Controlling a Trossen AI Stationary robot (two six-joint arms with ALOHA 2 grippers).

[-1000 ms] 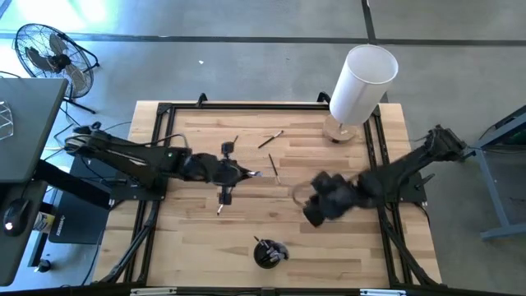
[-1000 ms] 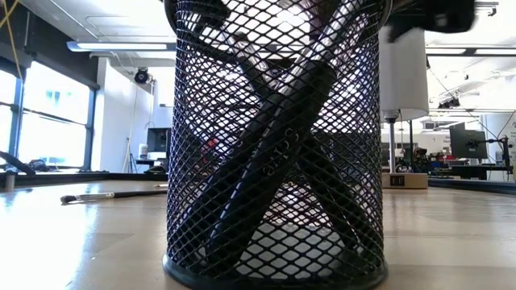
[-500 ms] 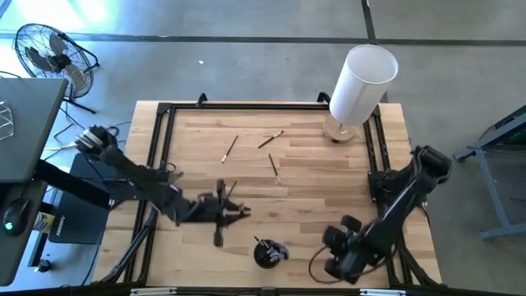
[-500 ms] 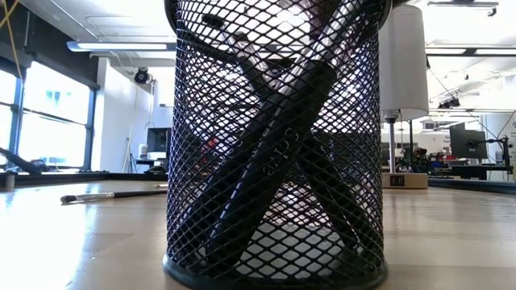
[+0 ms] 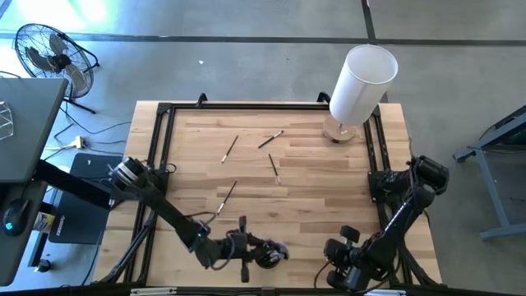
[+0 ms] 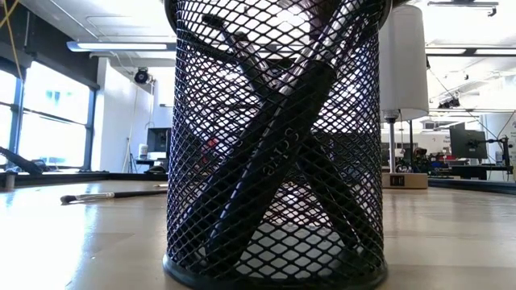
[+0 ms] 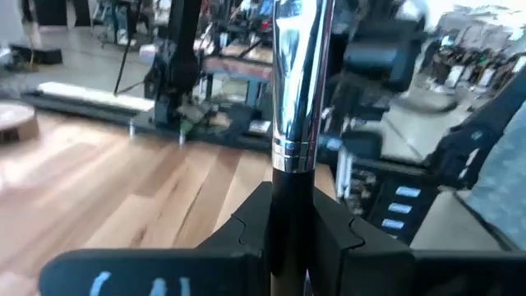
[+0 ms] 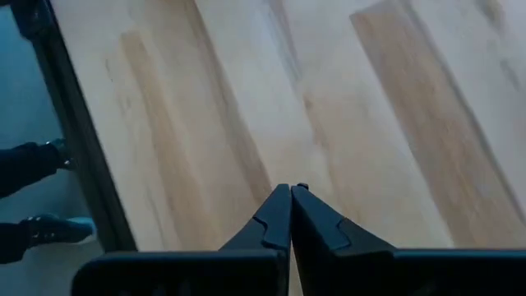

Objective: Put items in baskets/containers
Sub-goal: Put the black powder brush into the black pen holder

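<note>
The black mesh cup (image 5: 269,256) stands near the table's near edge, and several dark brushes (image 6: 274,153) lean crossed inside it. My left gripper (image 5: 256,244) is just left of the cup, pointing level and shut on a brush (image 7: 293,99) with a black handle and chrome ferrule. Further brushes lie flat on the wood: three at the far middle (image 5: 230,148) (image 5: 271,138) (image 5: 274,167) and one mid-table (image 5: 226,193). My right gripper (image 8: 290,191) is shut on nothing, slanting down over bare wood at the near right (image 5: 339,265). My left gripper pinches the brush's black handle (image 7: 292,205), just below the chrome ferrule, between its two fingers (image 7: 246,234). The fingers come in level from the table's left. The brush sticks out past the fingertips, ferrule end leading, clear of the table.
A tall white cylinder (image 5: 362,82) stands on a round wooden base at the far right corner. Black frame rails (image 5: 156,156) run along the table's left, right and far edges. In the low view one brush (image 6: 105,196) lies on the table left of the cup.
My left gripper has swung from mid-table toward the near edge and down, rolling as it went, and now carries its brush beside the cup. My right gripper has gone from right of centre toward the near right corner and lower. The brushes on the table have stayed put.
</note>
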